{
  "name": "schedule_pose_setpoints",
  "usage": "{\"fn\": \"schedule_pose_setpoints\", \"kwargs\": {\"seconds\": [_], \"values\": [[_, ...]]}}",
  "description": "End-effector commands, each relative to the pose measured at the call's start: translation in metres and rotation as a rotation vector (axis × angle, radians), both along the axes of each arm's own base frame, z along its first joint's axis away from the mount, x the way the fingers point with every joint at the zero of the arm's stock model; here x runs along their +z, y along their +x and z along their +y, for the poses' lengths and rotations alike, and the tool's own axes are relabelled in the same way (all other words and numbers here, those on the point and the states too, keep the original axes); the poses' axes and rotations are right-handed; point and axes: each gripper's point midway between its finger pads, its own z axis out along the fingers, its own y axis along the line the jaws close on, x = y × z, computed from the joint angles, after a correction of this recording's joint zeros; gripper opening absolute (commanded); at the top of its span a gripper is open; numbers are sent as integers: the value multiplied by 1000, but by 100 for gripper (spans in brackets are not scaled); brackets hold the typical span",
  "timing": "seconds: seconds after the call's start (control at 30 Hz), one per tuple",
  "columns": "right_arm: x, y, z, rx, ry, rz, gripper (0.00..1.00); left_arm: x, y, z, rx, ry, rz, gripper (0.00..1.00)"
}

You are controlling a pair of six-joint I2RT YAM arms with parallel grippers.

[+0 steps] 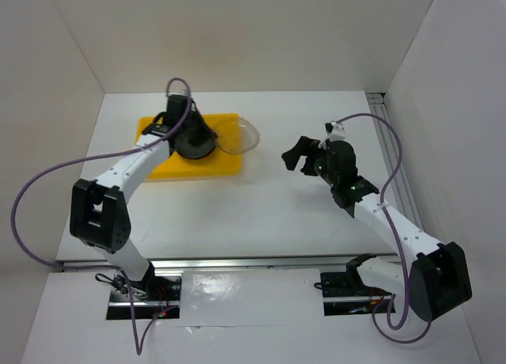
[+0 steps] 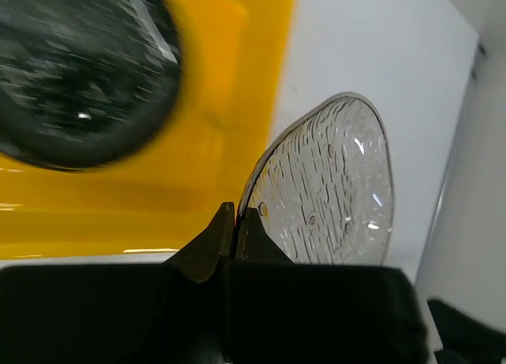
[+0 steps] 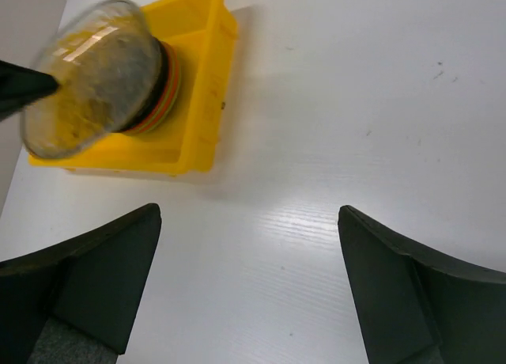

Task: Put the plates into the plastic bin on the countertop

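top view: the left arm (image 1: pixel 130 170) reached across the yellow plastic bin (image 1: pixel 158 168), which lay on the far left part of the white worktop (image 1: pixel 261 214), with white walls (image 1: pixel 237 32) around the worktop. the left jaws were closed flat on the rim of a translucent grey plate with dark dots (image 2: pixel 332 182), with no gap showing between them. the plate was held tilted, with its bowl facing away from the wrist. seen from above, this plate (image 1: pixel 245 134) projected past the right edge of the bin, partly over the bare worktop. whether its lower edge touched the bin could not be told. inside the bin sat a stack of round plates (image 3: pixel 162 91) showing orange and lime-green rims under a black plate (image 2: pixel 79 63) on top. in the right wrist view the held plate overlapped the left side of this stack. the right arm (image 1: pixel 395 225) stood well apart from the bin, over the middle right part of the worktop. the right jaws were spread wide and held nothing, their two dark fingers (image 3: pixel 87 277) framing only bare white surface.
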Motion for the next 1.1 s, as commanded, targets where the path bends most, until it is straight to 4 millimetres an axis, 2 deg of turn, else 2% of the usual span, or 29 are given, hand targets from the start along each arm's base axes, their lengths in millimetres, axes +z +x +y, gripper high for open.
{"fn": "schedule_pose_setpoints", "kwargs": {"seconds": [0.0,0.03,0.07,0.13,0.17,0.2,0.23,0.27,0.3,0.33,0.37,0.4,0.43,0.53,0.6,0.63,0.73,0.8,0.83,0.9,1.07], "values": [[-19,-10,-19,-61,4,29,100,36,-1,79,284,0,-40,0],[-21,-13,-19,-53,10,23,100,40,-4,93,338,-2,-51,0],[-35,-19,-17,-40,15,54,100,30,-11,111,405,13,-33,0],[-46,-26,-17,-35,27,73,100,45,-16,138,486,-32,-98,0],[-57,-31,-17,-33,36,97,100,40,-15,144,504,-54,-121,0],[-59,-33,-17,-36,46,98,100,37,-17,150,513,-62,-127,0],[-61,-36,-18,-36,46,100,100,24,-20,163,566,-79,-92,0],[-69,-39,-19,-37,42,110,100,21,-19,165,557,-99,-92,0],[-64,-39,-17,-26,53,93,100,25,-14,168,554,-121,-129,0],[-69,-42,-15,-17,48,105,100,24,-12,177,570,-142,-138,0],[-66,-43,-15,-21,61,99,100,8,-11,178,565,-147,-113,0],[-70,-45,-16,-21,57,109,100,4,-9,176,548,-164,-109,0],[-65,-45,-12,-10,64,90,100,8,-1,179,541,-182,-149,0],[-64,-47,-10,0,67,81,100,-13,10,173,505,-191,-128,0],[-66,-49,-12,-10,64,79,100,-15,19,169,466,-192,-133,0],[-66,-50,-10,-1,64,80,100,-29,21,166,446,-190,-107,0],[-66,-48,-13,-15,50,73,100,-28,31,158,406,-166,-122,0],[-66,-48,-13,-15,50,73,100,-35,34,154,386,-146,-107,0],[-70,-48,-13,-15,46,83,100,-29,36,153,371,-146,-119,0],[-72,-51,-8,4,45,93,100,-43,38,151,359,-138,-84,0],[-74,-52,-1,27,44,93,100,-38,49,150,338,-132,-95,0]]}}
